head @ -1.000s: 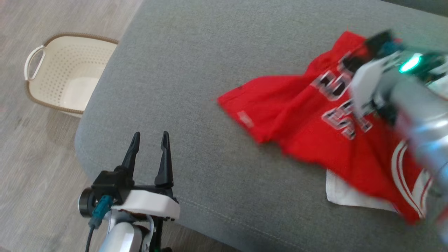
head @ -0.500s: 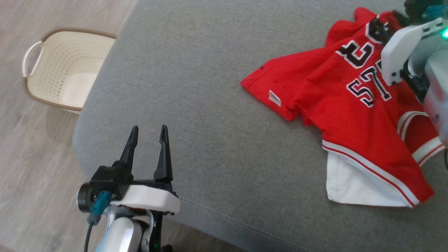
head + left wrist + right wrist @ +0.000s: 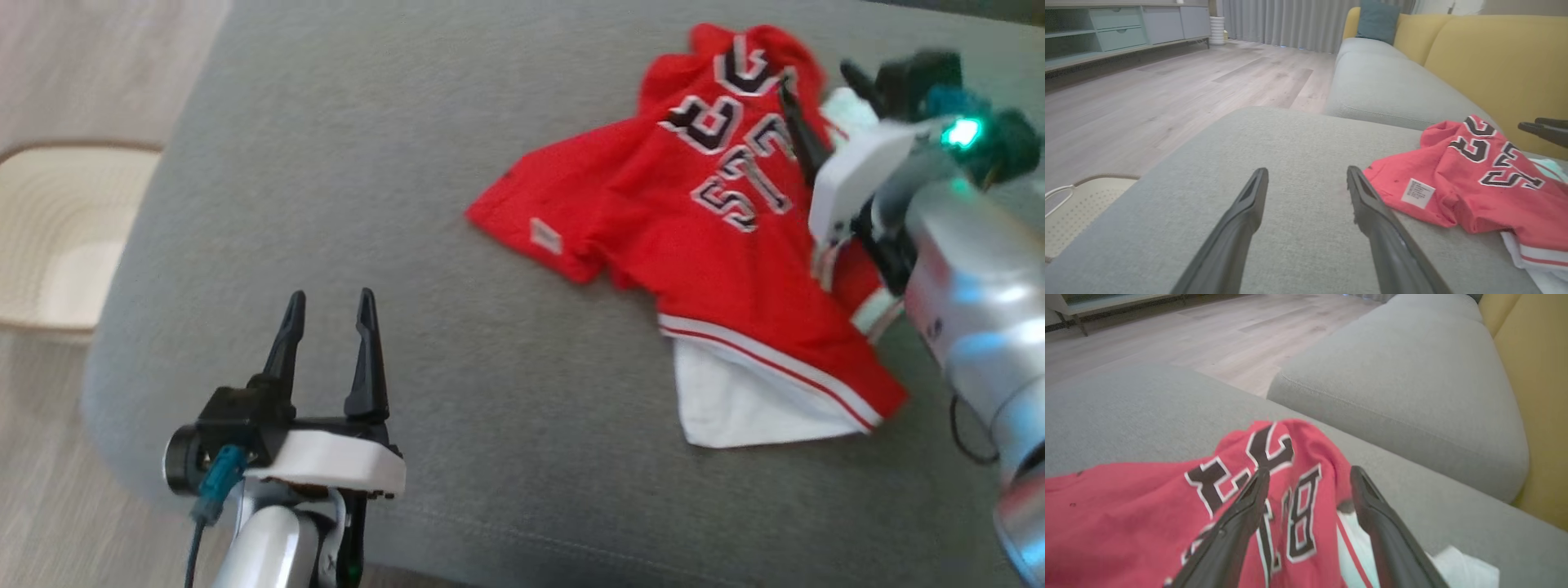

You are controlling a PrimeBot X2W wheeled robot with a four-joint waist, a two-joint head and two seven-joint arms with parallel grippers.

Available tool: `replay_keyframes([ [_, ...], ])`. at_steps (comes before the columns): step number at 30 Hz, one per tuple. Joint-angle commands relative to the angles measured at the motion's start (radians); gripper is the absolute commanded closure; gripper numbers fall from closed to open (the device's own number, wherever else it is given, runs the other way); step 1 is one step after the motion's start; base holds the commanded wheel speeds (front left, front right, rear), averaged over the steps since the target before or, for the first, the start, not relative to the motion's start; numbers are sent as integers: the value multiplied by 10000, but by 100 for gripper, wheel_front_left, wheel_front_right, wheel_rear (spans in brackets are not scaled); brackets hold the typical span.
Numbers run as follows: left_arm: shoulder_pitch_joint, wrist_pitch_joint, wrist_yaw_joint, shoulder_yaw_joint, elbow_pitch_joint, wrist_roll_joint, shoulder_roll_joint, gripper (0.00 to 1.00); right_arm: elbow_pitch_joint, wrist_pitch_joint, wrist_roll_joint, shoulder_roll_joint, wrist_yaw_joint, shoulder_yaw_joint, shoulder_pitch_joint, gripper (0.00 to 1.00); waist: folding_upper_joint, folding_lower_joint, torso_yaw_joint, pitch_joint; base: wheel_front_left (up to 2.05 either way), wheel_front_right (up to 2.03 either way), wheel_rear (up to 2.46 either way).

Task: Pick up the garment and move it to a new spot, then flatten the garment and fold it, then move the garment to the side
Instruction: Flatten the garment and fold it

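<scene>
The jersey (image 3: 718,269) carries black characters (image 3: 735,163) edged in white, set in rows and broken by folds. In the right wrist view one reads as an "8" (image 3: 1300,520), and in the head view a pair looks like "57", though I cannot be sure. A white label (image 3: 1416,192) near the hem has print too small to read.

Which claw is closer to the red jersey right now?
Right. Right claw is open over the jersey, at its numbers; left claw is open above bare cushion, apart from the jersey.
</scene>
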Motion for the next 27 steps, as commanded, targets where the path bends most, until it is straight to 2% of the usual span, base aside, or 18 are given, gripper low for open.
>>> replay_keyframes([
  [1,-130,-124,-17,378,-286,97,44,0,-238,-165,112,-26,-9,44,365,0,0,0,-543,-323,0,0,0],
  [8,2,-124,-83,471,-282,180,95,0,-546,-98,560,-383,-9,35,1438,0,0,0,-1485,-458,0,0,0],
  [12,-25,-124,-105,484,-271,227,114,0,-512,-34,866,-374,-9,-161,1810,0,0,0,-1816,-427,0,0,0],
  [17,-100,-124,-137,507,-287,262,145,0,-386,78,1237,-261,-9,-465,2058,0,0,0,-1944,-301,0,0,0],
  [23,-233,-124,-186,487,-276,312,171,0,-228,413,1589,-85,-9,-767,1978,0,0,0,-1790,-82,0,0,0],
  [24,-248,-124,-188,484,-269,318,172,0,-203,469,1599,-93,-9,-774,1961,15,0,0,-1731,-62,0,0,0],
  [25,-257,-124,-189,487,-264,319,174,0,-178,535,1609,-114,-9,-779,1947,45,0,0,-1675,-42,0,0,0],
  [27,-266,-124,-178,501,-276,323,173,0,-130,650,1641,-199,-9,-815,1891,69,0,0,-1560,2,0,0,0],
])
